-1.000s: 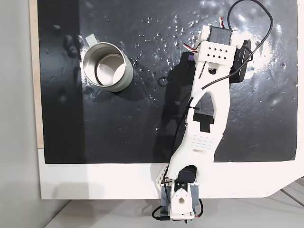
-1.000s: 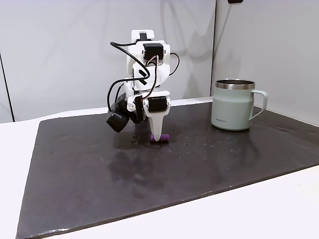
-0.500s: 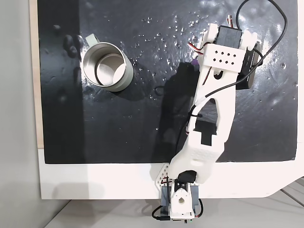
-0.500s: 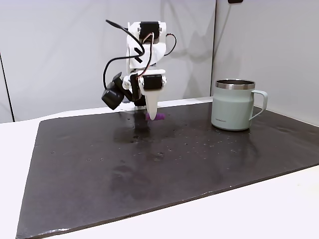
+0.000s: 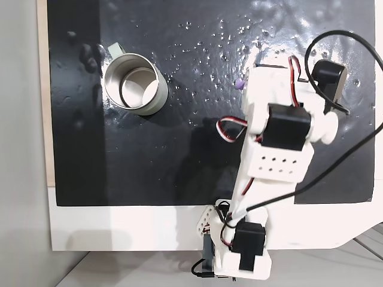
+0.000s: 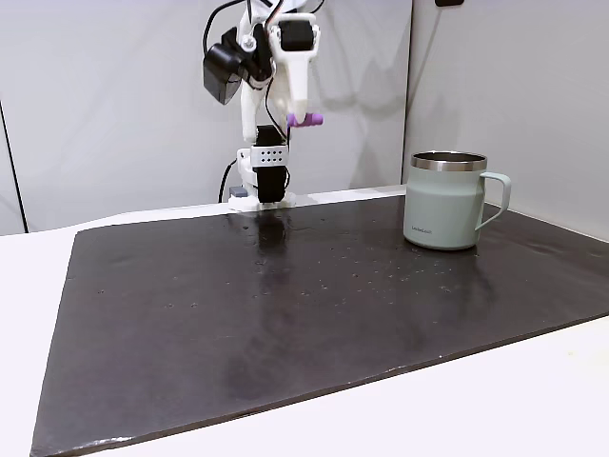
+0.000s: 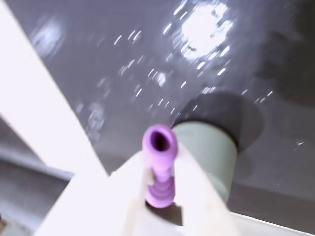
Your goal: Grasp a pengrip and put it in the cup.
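Note:
My gripper point(image 6: 299, 114) hangs high above the back of the black mat, shut on the purple pengrip point(image 6: 307, 119), which sticks out sideways from the white fingertips. In the wrist view the pengrip point(image 7: 158, 145) is pinched between the two white fingers point(image 7: 196, 183), its open end toward the camera. The cup point(image 7: 212, 153) lies just beyond it there. The pale green cup point(image 6: 445, 202) stands upright on the mat at the right, handle to the right, well away from the gripper. Seen from above, the cup point(image 5: 133, 84) is at the upper left and a bit of the pengrip point(image 5: 240, 84) peeks out beside the raised arm.
The black mat point(image 6: 285, 314) covers most of the white table point(image 5: 119, 230). The arm's base point(image 6: 261, 181) stands at the mat's far edge. A wall rises close behind it. Black cables point(image 5: 335, 42) loop around the wrist.
The gripper has risen from just above the mat to well above it, carrying the pengrip up. The arm has folded back toward its base. The cup has not moved.

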Motion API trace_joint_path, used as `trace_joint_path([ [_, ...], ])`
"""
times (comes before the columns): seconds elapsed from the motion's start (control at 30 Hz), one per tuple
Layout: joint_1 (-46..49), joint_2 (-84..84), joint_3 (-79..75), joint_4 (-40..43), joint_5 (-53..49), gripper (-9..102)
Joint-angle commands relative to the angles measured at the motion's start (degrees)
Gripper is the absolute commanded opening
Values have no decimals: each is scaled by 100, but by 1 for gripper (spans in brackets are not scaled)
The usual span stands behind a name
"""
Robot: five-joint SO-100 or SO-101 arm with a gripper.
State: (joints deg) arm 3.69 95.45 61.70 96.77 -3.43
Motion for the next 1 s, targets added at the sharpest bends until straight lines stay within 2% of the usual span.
trace_joint_path([
  [0.0,-158,545,-62,9,-79,0],
  [0.47,-2145,-659,-1591,9,422,0],
  [0.63,-2566,-1415,-2602,9,545,0],
  [0.97,-3164,-2355,-3384,-97,519,0],
])
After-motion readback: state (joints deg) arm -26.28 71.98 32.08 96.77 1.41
